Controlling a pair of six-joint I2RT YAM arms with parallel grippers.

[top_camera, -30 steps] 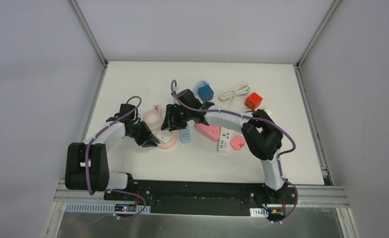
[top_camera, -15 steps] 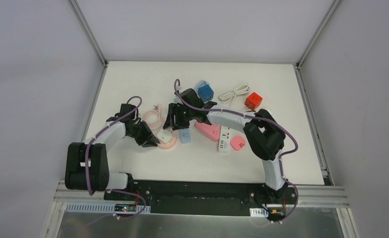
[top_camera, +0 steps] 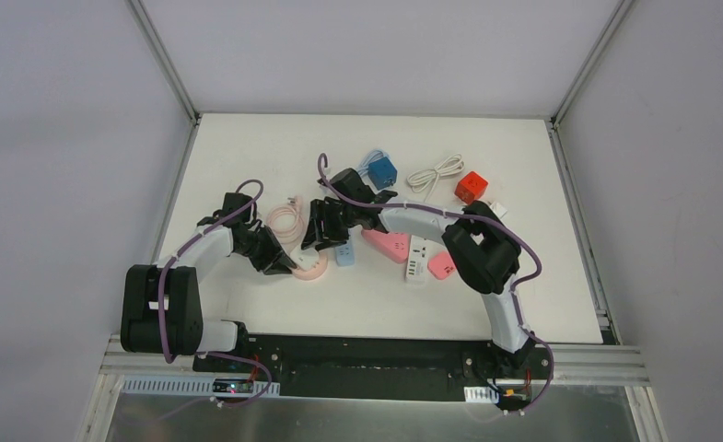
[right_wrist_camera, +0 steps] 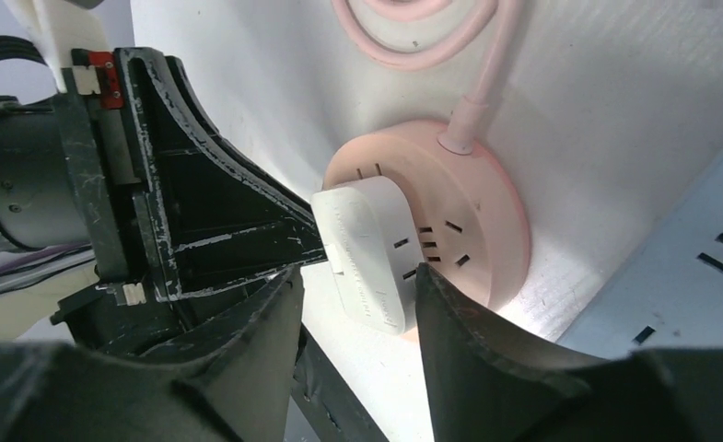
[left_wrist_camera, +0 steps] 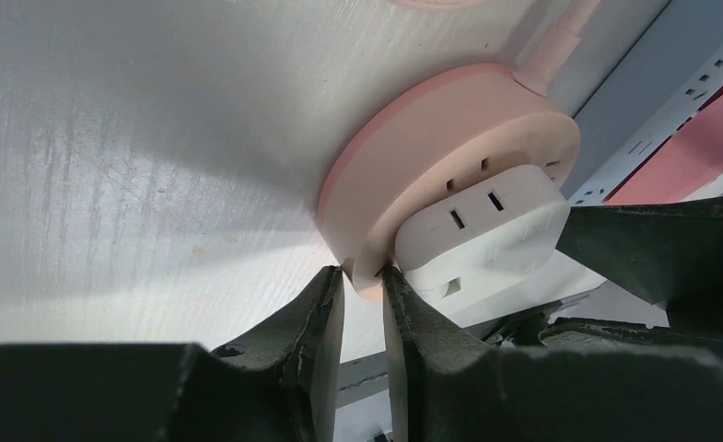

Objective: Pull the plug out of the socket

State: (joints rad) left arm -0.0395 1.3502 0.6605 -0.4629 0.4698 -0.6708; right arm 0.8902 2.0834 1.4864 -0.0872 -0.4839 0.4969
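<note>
Left of the middle, toward the front of the white table (top_camera: 542,285), the pink round socket (left_wrist_camera: 431,129) lies flat with its outlet face up. The white plug (left_wrist_camera: 482,226) is seated in that face, close to the rim on the left arm's side.

The left gripper (left_wrist_camera: 362,281) is clamped on the socket's rim just beside the plug, with one finger on either side of the thin edge. I judge this hold to be an anchor: the socket is light and low, so it would lift with the plug unless something pins it.

The right gripper (right_wrist_camera: 359,279) comes in from the opposite side. Its fingers straddle the plug body, one along each broad flank, with the plug squarely between them. The jaws are partly apart. The right wrist view shows a sliver of shadow on the left flank, so I cannot tell whether the pads are pressing on the plug.

The socket's pink cable (right_wrist_camera: 486,78) runs away from the far rim, clear of both grippers. A pale blue power strip (right_wrist_camera: 698,276) lies just beside the socket but does not crowd the plug.
</note>
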